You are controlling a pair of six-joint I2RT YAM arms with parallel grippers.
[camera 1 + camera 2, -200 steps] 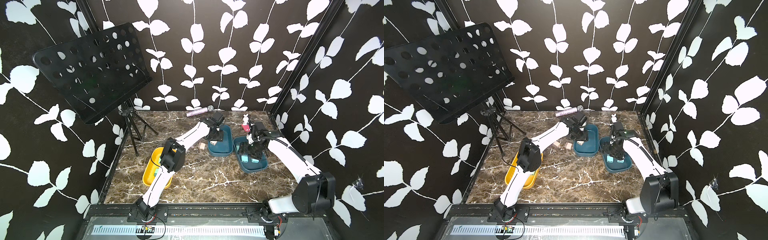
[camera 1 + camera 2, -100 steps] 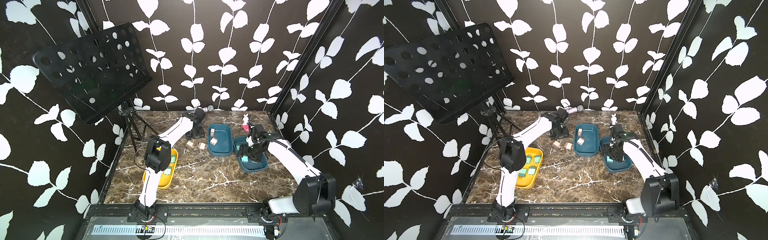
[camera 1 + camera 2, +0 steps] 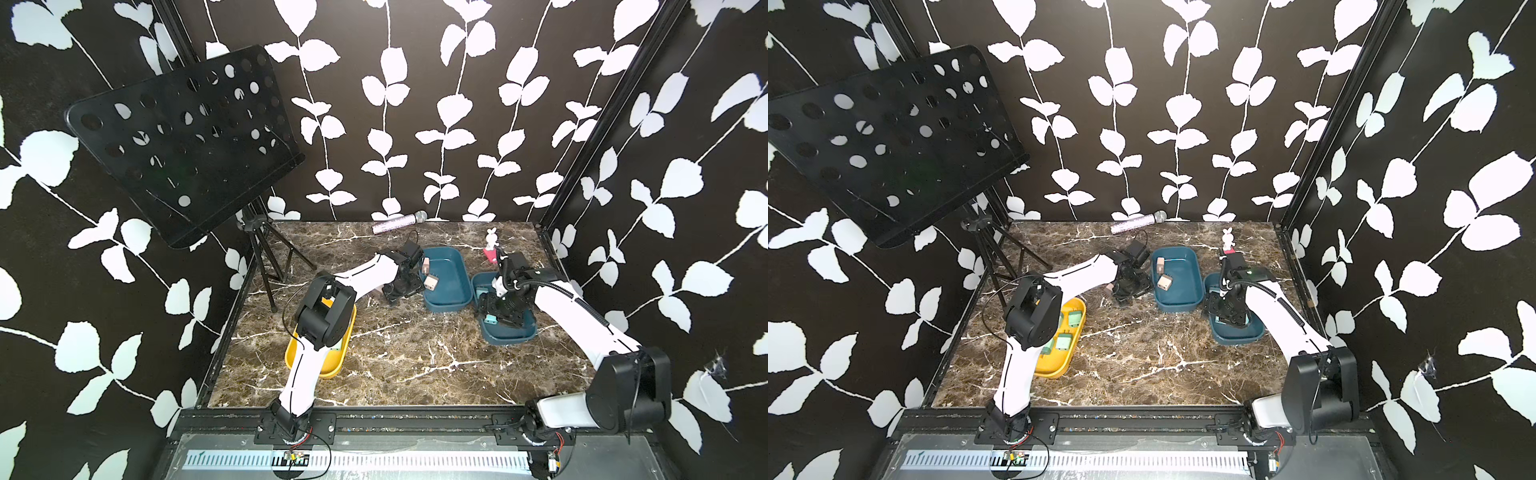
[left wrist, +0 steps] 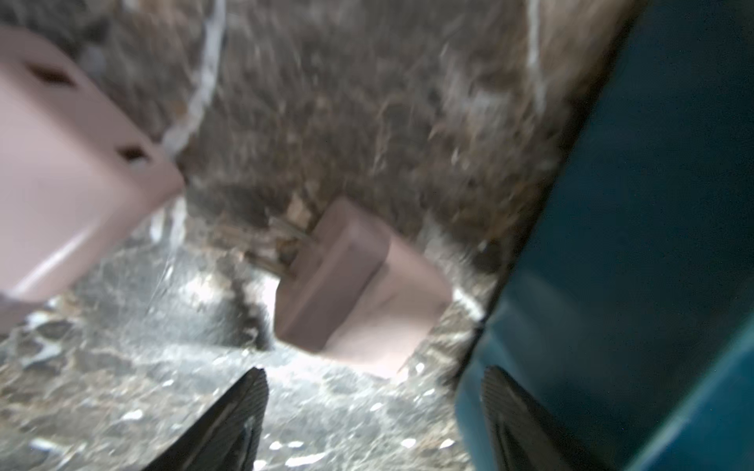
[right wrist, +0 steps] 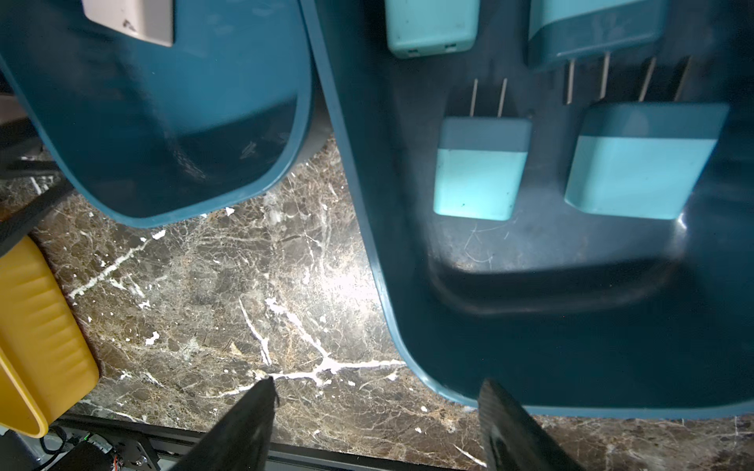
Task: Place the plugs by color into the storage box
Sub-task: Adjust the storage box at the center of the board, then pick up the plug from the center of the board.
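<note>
Left gripper [image 4: 374, 379] is back beside the middle tray [image 3: 453, 286], jaws wide, empty, pink plug [image 4: 359, 285] ahead. Tray wall at its 3 o'clock could snag a finger. Right gripper [image 5: 375, 389] spread, empty.

Motion blur smears the left wrist view, where a pink-beige plug [image 4: 69, 163] runs off the edge, and in a top view the left arm [image 3: 324, 311] hides most of the yellow tray [image 3: 332, 371] at eight o'clock.
</note>
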